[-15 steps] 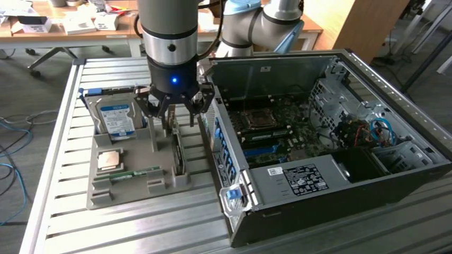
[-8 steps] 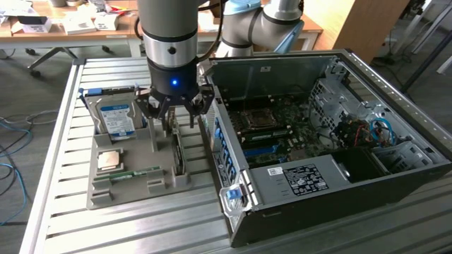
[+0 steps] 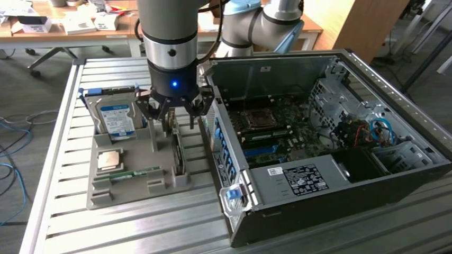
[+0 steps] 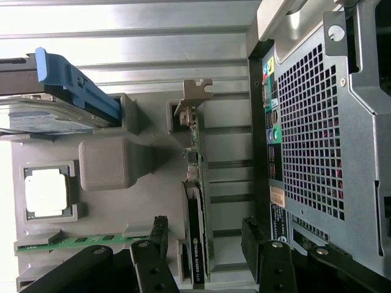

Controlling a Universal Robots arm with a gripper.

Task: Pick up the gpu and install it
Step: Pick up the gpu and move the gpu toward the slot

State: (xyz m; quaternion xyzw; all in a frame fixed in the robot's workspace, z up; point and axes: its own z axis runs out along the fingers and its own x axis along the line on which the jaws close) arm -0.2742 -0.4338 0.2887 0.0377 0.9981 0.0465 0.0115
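The gripper (image 3: 174, 117) is hovering wide open over the gpu (image 4: 197, 201), which is standing on edge in the gray tray (image 3: 130, 185) beside the computer case (image 3: 304, 211).

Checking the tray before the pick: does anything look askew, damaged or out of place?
Nothing stands out. The gpu stands on edge in its slot of the grey tray; the hard drive, processor and memory stick sit in their recesses. The open gripper is lined up over the gpu.

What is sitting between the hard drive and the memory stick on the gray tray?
A square processor chip, in its own recess of the tray, apart from the hard drive and the memory stick. Both views show it.
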